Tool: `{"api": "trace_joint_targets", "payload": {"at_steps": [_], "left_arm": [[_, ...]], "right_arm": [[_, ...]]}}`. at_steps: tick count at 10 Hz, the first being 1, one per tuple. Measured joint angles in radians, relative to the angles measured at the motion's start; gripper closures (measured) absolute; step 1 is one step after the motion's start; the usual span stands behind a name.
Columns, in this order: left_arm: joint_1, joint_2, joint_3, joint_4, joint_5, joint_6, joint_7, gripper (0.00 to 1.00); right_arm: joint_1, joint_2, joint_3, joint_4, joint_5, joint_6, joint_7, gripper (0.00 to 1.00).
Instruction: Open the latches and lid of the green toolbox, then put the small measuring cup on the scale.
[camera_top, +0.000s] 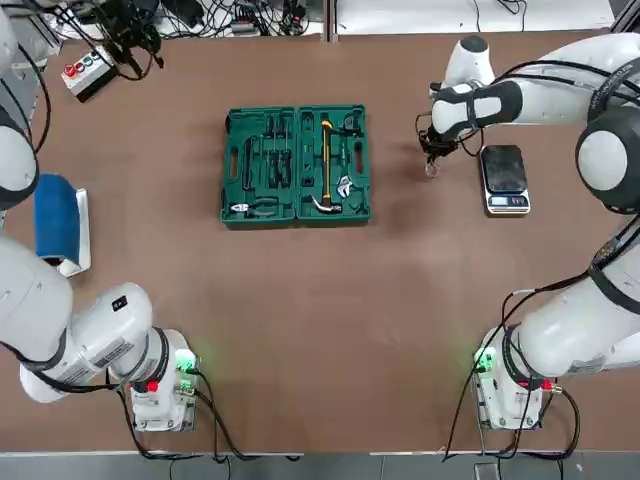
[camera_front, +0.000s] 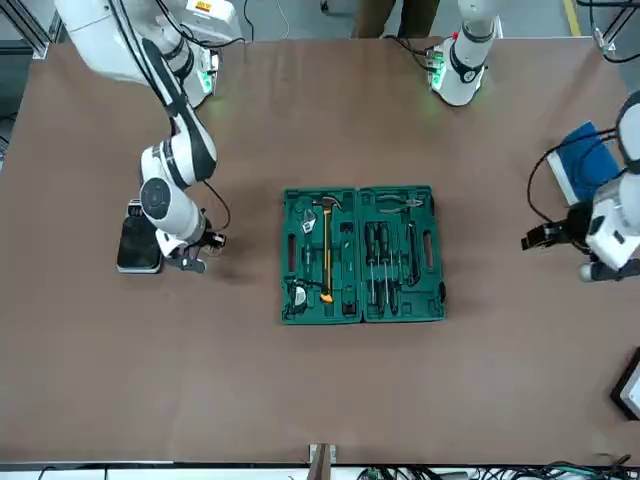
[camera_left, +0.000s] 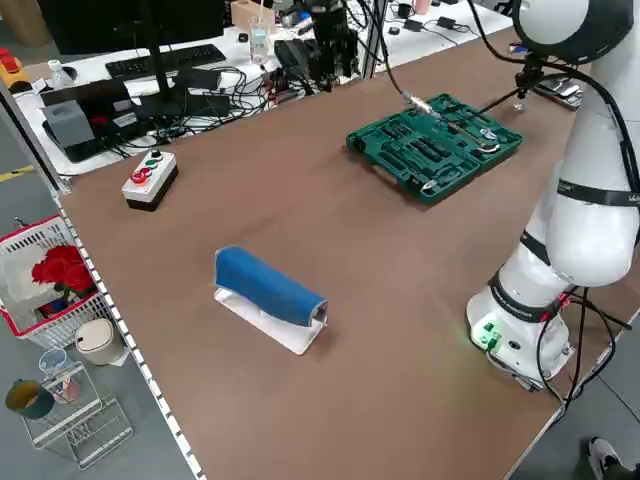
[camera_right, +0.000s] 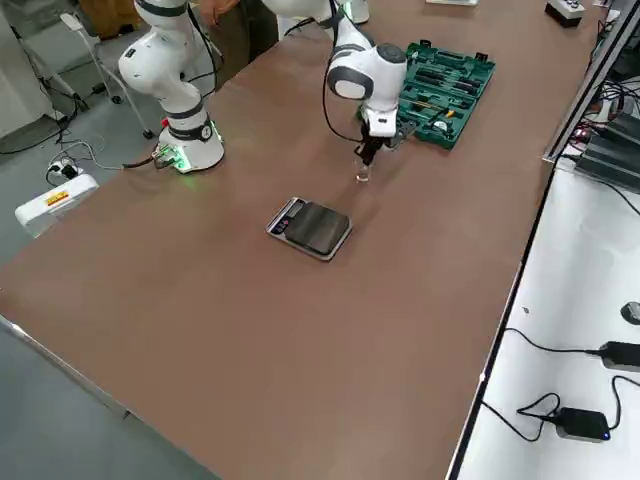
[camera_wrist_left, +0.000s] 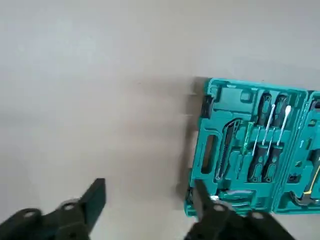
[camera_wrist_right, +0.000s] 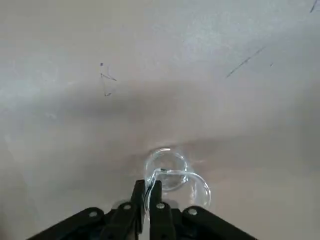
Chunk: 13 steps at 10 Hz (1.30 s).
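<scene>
The green toolbox (camera_top: 296, 165) lies open in the middle of the table, its lid folded out flat so both halves show tools. Its latches are too small to make out. My right gripper (camera_wrist_right: 148, 192) is shut on the rim of the small measuring cup (camera_wrist_right: 172, 175), a clear tiny cup held low over the table. In the top view the cup (camera_top: 432, 168) hangs just left of the black scale (camera_top: 504, 178), not over it. My left gripper (camera_wrist_left: 150, 200) is open and holds nothing, off to the toolbox's left side, with the case (camera_wrist_left: 255, 145) in its view.
A blue roll on a white stand (camera_top: 58, 222) sits near the table's left edge. A grey box with coloured buttons (camera_top: 85, 70) is at the far left corner. Cables crowd the back edge (camera_top: 240, 18). Bare brown table lies between the toolbox and the arm bases.
</scene>
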Motion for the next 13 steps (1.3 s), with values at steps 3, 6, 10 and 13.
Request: {"api": "trace_joint_targets", "payload": {"at_steps": [3, 6, 10, 13], "left_arm": [[-0.152, -0.072, 0.133, 0.078, 0.022, -0.111, -0.044, 0.00], [-0.355, -0.160, 0.345, 0.140, 0.024, -0.214, -0.059, 0.00], [-0.511, -0.196, 0.483, 0.142, 0.025, -0.244, -0.059, 0.00], [-0.518, -0.200, 0.478, 0.180, 0.025, -0.277, -0.059, 0.00]], "right_arm": [[0.000, -0.044, 0.000, 0.030, -0.022, -0.075, 0.000, 0.92], [-0.014, -0.161, -0.001, 0.023, -0.127, -0.206, 0.013, 0.92], [-0.069, -0.288, -0.113, -0.056, -0.162, -0.215, -0.186, 0.93], [-0.075, -0.323, -0.236, -0.140, -0.162, -0.128, -0.354, 0.93]]}}
